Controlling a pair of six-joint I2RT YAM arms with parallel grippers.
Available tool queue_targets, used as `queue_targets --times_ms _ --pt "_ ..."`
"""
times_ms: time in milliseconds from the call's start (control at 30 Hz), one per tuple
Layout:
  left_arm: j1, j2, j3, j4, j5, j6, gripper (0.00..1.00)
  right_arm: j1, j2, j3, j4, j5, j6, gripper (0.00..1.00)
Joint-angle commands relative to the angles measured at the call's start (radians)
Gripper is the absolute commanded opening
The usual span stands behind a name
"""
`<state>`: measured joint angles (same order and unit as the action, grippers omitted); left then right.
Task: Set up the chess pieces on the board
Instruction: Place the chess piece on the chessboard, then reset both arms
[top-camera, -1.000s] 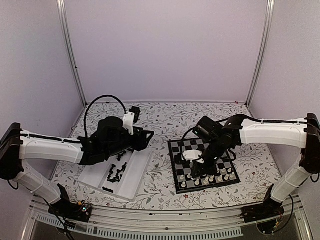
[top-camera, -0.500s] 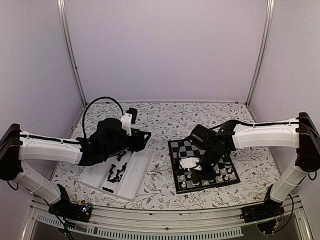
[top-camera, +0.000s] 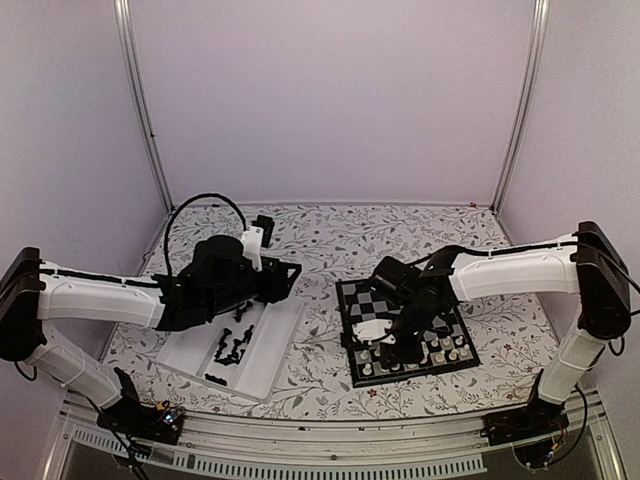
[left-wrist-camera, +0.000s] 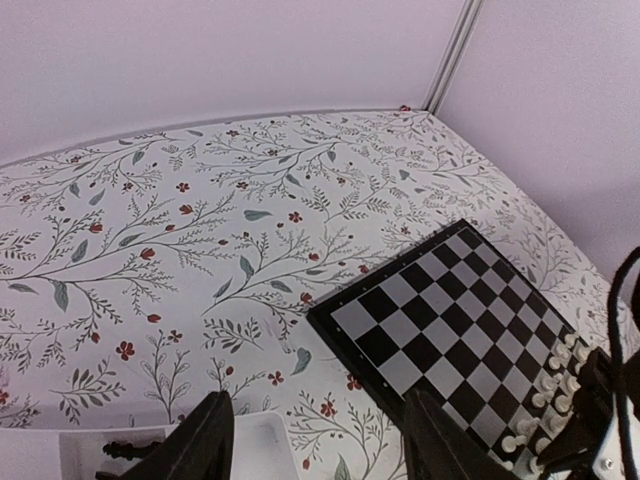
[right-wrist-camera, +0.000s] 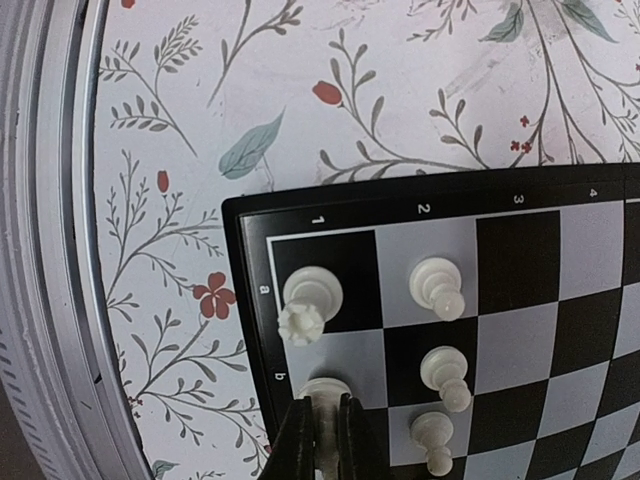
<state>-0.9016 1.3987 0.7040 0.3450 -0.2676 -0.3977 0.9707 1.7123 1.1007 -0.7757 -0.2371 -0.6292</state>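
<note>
Hiding white piece (right-wrist-camera: 326, 384) base: R gripper (right-wrist-camera: 325, 410).

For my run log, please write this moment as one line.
right gripper: shut on white piece, board square b1 | left gripper: open, empty, above tray

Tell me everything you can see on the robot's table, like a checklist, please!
Surface: table covered in a flowery cloth.
Job's things: board lies flat; white chess pieces stand on its near rows; black chess pieces lie in the white tray.
Clutter: nothing seen.
Grippers: left gripper open and empty, near the tray's far end; right gripper shut on a white piece at square b1.
Cables: black cables loop over the left arm and run along the right arm.
Surroundings: plain lilac walls, metal posts.
</note>
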Motion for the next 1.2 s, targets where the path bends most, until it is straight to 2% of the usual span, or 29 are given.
queue_targets --times_ms 0,200,367,667,767,967,1167 --pt "0.016 0.007 -0.007 -0.001 0.019 -0.009 0.6 0.011 0.029 0.037 0.021 0.012 0.02 0.01" --pt "0.016 0.019 -0.009 0.0 0.03 -0.012 0.6 0.016 0.052 0.051 0.006 0.011 0.024 0.04" --pt "0.017 0.029 -0.006 -0.001 0.037 -0.011 0.6 0.018 0.058 0.054 0.001 0.016 0.026 0.13" --pt "0.016 0.034 0.004 -0.008 0.045 -0.009 0.6 0.02 0.046 0.066 -0.027 0.017 0.021 0.2" --pt "0.016 0.031 0.013 -0.023 0.046 -0.007 0.6 0.02 0.032 0.105 -0.051 0.021 0.028 0.25" --pt "0.018 -0.001 0.096 -0.18 0.042 0.022 0.61 -0.035 -0.031 0.235 -0.108 0.004 0.022 0.39" --pt "0.027 -0.056 0.17 -0.403 0.017 0.11 0.63 -0.188 -0.082 0.377 -0.107 -0.023 0.013 0.5"
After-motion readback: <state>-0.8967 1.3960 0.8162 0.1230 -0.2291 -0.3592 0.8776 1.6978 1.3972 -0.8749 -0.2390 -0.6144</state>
